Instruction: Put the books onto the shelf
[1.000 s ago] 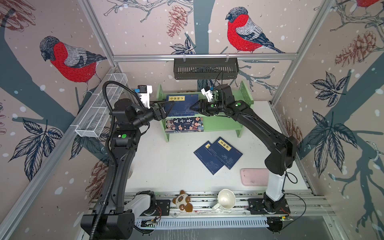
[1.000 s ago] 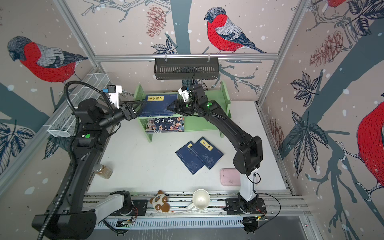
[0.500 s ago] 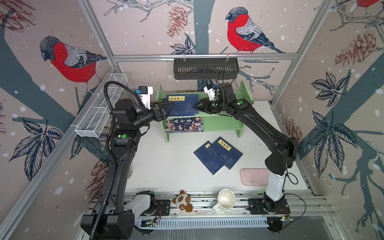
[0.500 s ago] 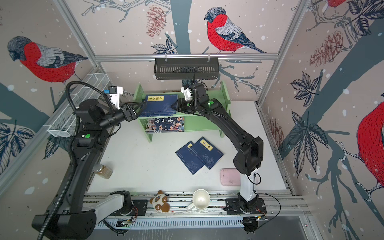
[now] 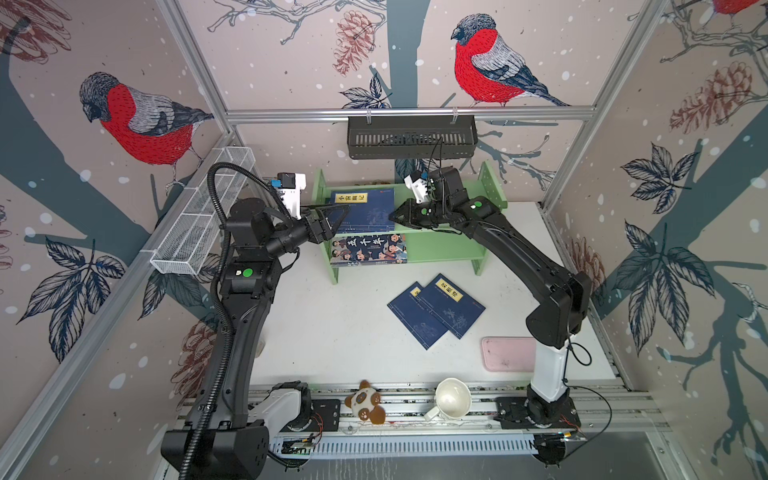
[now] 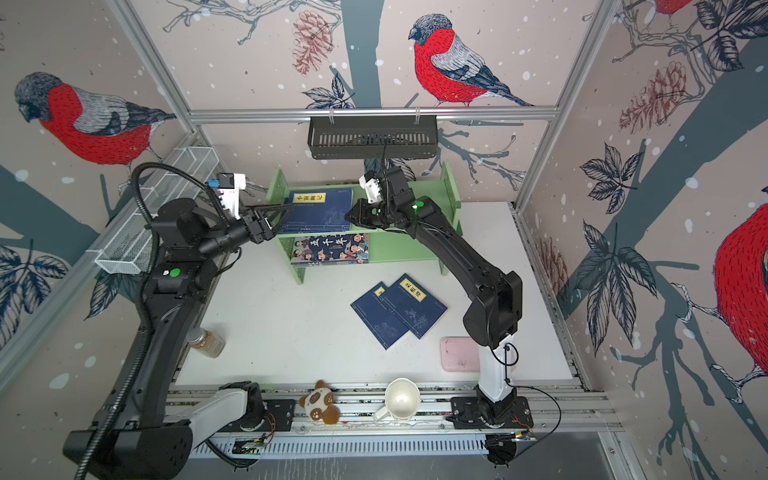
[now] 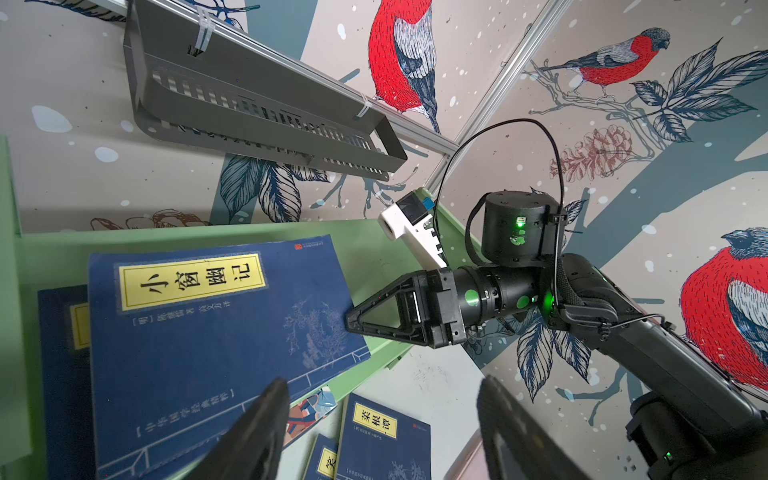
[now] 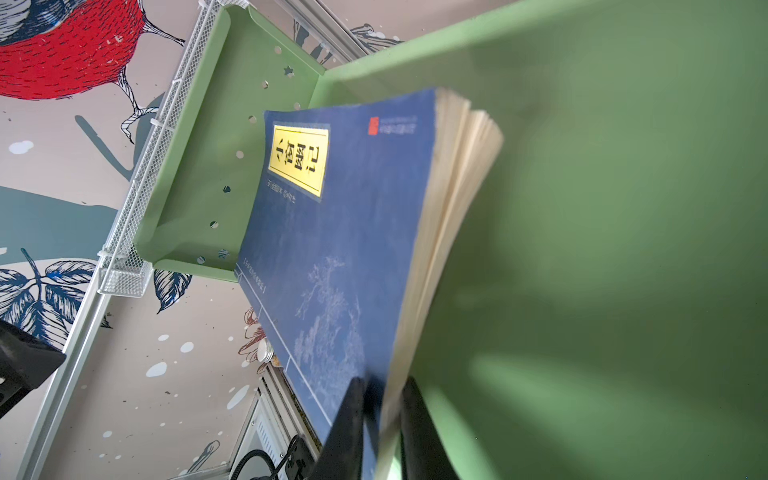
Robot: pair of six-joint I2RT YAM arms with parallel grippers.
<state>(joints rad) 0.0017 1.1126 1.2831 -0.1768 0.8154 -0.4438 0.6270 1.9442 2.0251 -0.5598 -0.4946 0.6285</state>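
Fingers [image 8: 352, 415] of right gripper [image 8: 382, 415] clamp the page-edge corner of top navy book [image 8: 345, 232], right wrist view; only here does the bite show. Left wrist: left gripper [image 7: 382, 432] spread wide, empty, one finger over that book; second navy book [image 7: 62, 374] beneath, unclear from above. In a top view: book lies on upper tier of shelf [image 5: 449, 245], table's [image 5: 332, 332] 12 o'clock; two loose books [image 5: 436, 309] at shelf's 5 o'clock. Judged step: gripping the book; next needs moving it, then fetching those.
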